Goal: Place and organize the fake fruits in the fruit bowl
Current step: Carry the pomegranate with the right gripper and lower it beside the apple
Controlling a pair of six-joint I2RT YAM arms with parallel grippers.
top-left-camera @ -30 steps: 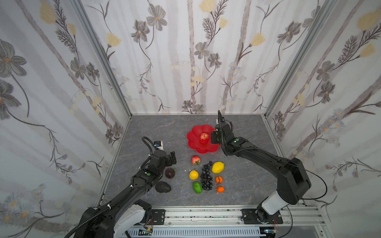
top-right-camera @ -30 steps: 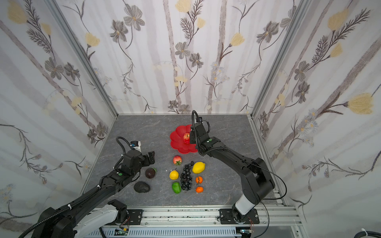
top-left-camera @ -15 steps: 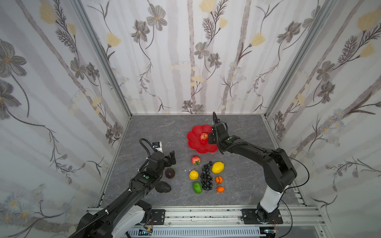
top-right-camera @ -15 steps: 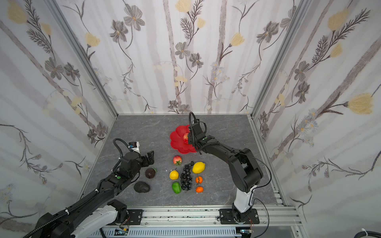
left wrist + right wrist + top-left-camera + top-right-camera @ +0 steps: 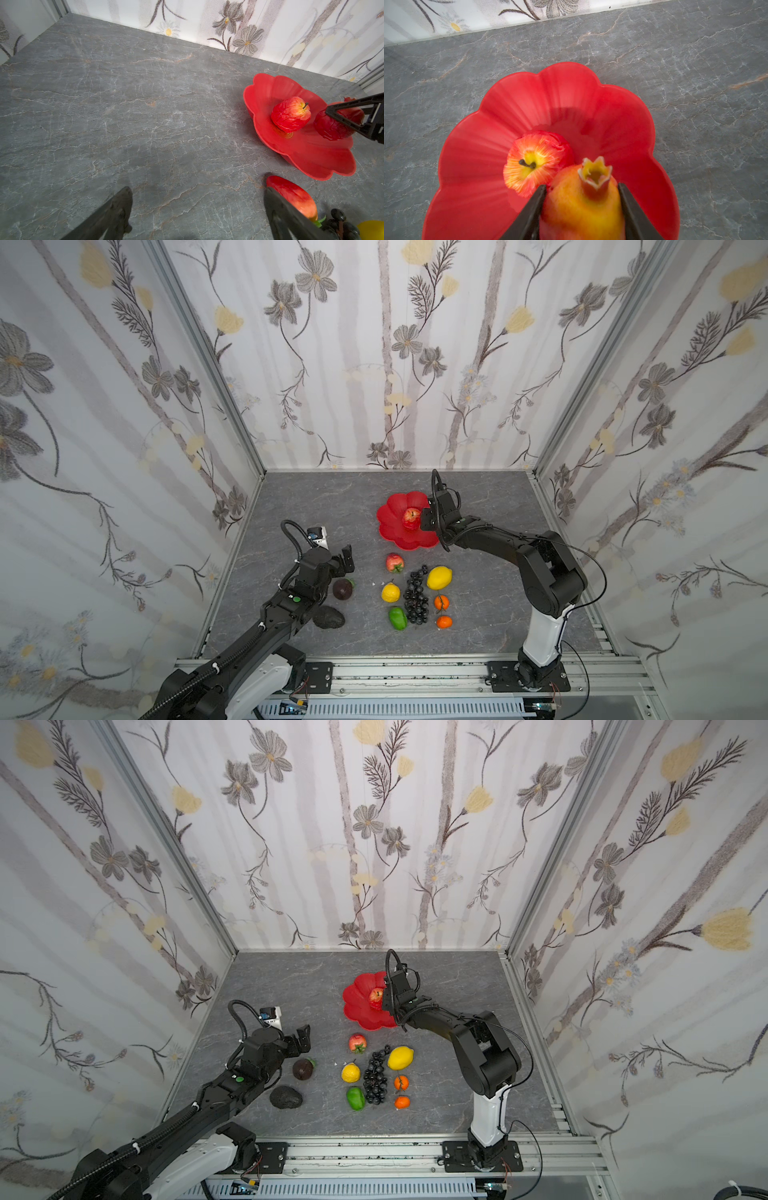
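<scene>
1. My right jaws pinch the pomegranate [image 5: 579, 209] over the fruit bowl [image 5: 566, 93], toward the counter's back edge, just beside the apple [image 5: 535, 164].
2. Risk: once released it may roll and knock the apple out, since the bowl is shallow.
3. My left jaws are spread and empty.

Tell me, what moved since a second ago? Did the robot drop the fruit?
The right arm swung its elbow inward and farther back. The right gripper stayed shut on the pomegranate over the fruit bowl, beside the apple; nothing was let go. The left gripper stayed open, and the grapes and lemon did not move.
</scene>
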